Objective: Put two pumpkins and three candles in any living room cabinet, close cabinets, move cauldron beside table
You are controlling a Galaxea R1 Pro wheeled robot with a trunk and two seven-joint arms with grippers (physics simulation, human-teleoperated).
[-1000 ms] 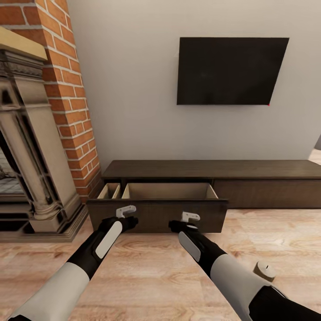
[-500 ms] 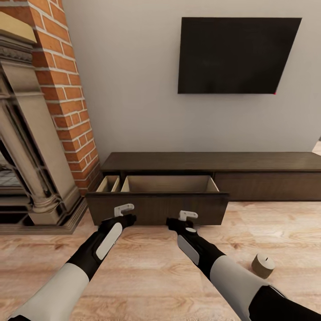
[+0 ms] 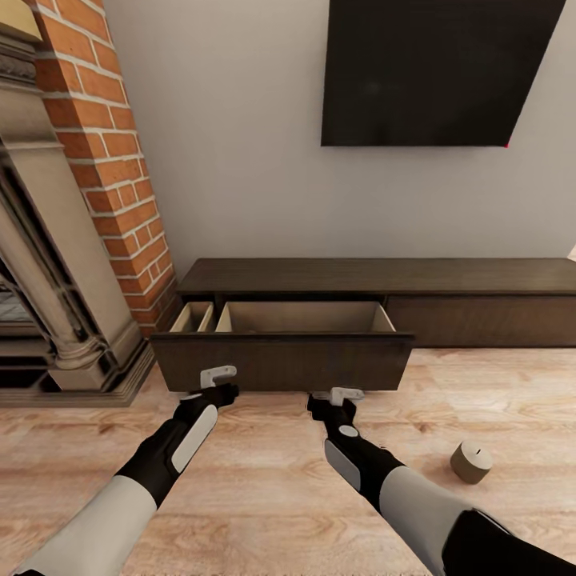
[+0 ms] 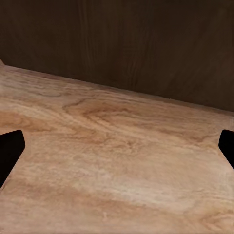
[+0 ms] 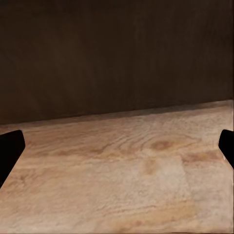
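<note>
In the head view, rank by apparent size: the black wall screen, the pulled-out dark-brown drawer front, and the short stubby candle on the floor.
1. Black wall screen, partly cut off by the frame
2. Pulled-out dark-brown drawer front
3. Short stubby candle, clearly smallest

The candle sits nearer the camera, yet looks tiny.

A pale grey wall (image 3: 240, 160) fills the far side of the room, with a flat black screen (image 3: 436, 72) mounted on it toward the right. At the left stands a red brick chimney column (image 3: 108, 160), and beside it, further left, a carved stone fireplace surround (image 3: 48, 264) resting on a stepped base. The floor (image 3: 264, 480) is light wood planking with clear grain, running from the near side to the foot of the wall. The light is soft and even, with faint shadows along the floor.
</note>
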